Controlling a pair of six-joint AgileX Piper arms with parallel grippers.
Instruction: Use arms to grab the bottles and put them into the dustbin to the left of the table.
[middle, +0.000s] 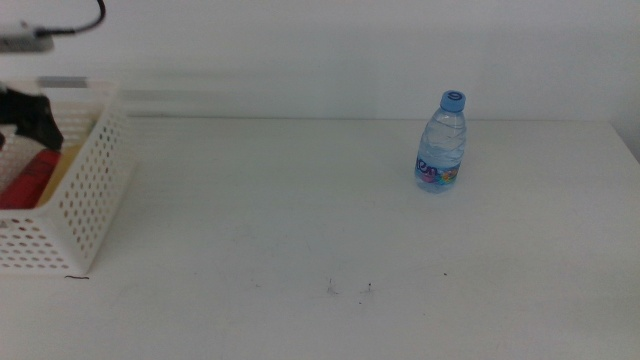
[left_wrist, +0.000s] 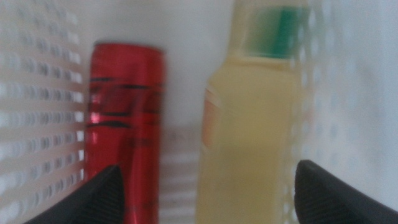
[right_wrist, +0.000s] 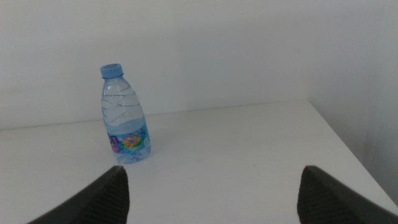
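The water bottle (middle: 441, 143) stands alone right of the desk's (middle: 330, 220) middle, toward the back. The dustbin (middle: 70, 200) at the left edge holds the red can (left_wrist: 124, 124) and tea bottle (left_wrist: 249, 137) under the left gripper's (left_wrist: 208, 186) open fingers. The right gripper's (right_wrist: 211, 186) fingers are open, well apart from the water bottle.

A plain white table (middle: 300, 230) is being used as the support. A clear water bottle (middle: 441, 142) with a blue cap is being kept upright on it, ahead of the right gripper (right_wrist: 211, 193). A white perforated dustbin (middle: 85, 200) is sitting at the table's left edge, beneath the left gripper (left_wrist: 208, 193). A few dark specks (middle: 350, 289) are showing on the near surface.
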